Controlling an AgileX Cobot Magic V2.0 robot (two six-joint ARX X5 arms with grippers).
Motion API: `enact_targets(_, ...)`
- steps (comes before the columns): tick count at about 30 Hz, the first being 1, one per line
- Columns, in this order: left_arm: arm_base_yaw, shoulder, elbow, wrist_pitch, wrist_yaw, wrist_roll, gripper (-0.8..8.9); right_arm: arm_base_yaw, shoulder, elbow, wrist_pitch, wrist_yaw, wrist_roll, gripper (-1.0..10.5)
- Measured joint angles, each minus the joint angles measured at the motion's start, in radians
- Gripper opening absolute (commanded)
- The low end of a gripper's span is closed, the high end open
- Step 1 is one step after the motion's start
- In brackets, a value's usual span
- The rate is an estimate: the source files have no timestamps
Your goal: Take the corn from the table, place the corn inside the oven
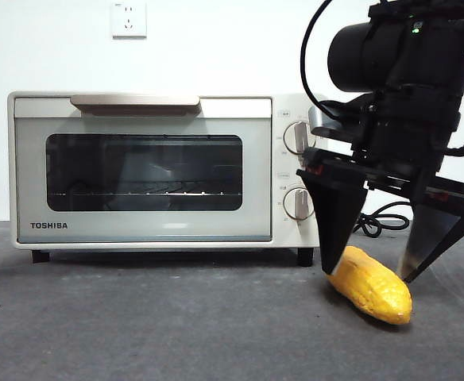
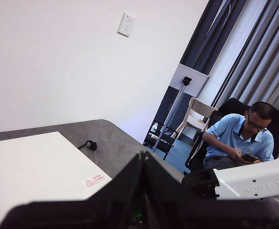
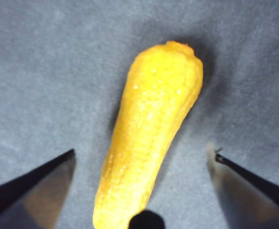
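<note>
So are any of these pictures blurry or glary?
Right wrist view: the corn is soft-focused with a dark shadow beside it. Front view: sharp, with reflections on the oven door glass. Left wrist view: the left gripper is a dark blur.

Dark grey table (image 1: pixel 137 325); oven (image 1: pixel 160 171) stands at its back, door shut; corn (image 1: pixel 371 286) lies toward the right edge, front of the oven's right end; cord (image 1: pixel 379 222) behind.
</note>
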Motion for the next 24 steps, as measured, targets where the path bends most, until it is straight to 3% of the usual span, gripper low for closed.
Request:
enact_targets(6, 0.000, 0.000, 0.000, 0.000, 0.000, 0.000, -0.04, 0.000, 0.000, 0.000, 0.000, 0.000, -0.008, -0.1)
enact_targets(24, 0.000, 0.028, 0.000, -0.050, -0.001, 0.028, -0.05, 0.024, -0.068, 0.000, -0.042, -0.018, -0.026, -0.2)
